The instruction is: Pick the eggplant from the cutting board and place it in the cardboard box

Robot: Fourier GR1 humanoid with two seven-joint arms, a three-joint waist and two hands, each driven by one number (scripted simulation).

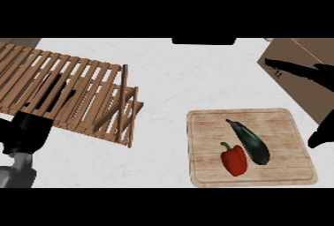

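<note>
A dark purple eggplant (pixel 250 142) lies at a slant on the light wooden cutting board (pixel 287 174) at the lower right, with its stem end toward the far side. The cardboard box (pixel 301 90) stands at the far right, behind the board. My right hand (pixel 320 75) comes in from the right edge with straight fingers spread over the box and its thumb lower down beside the board's right edge. It is open, holds nothing and is apart from the eggplant. My left hand (pixel 26 132) rests open at the lower left, holding nothing.
A red bell pepper (pixel 234 160) lies on the board, touching the eggplant's left side. A slatted wooden rack (pixel 78 88) covers the left of the white counter (pixel 176 79). A dark object (pixel 202 41) sits at the far edge.
</note>
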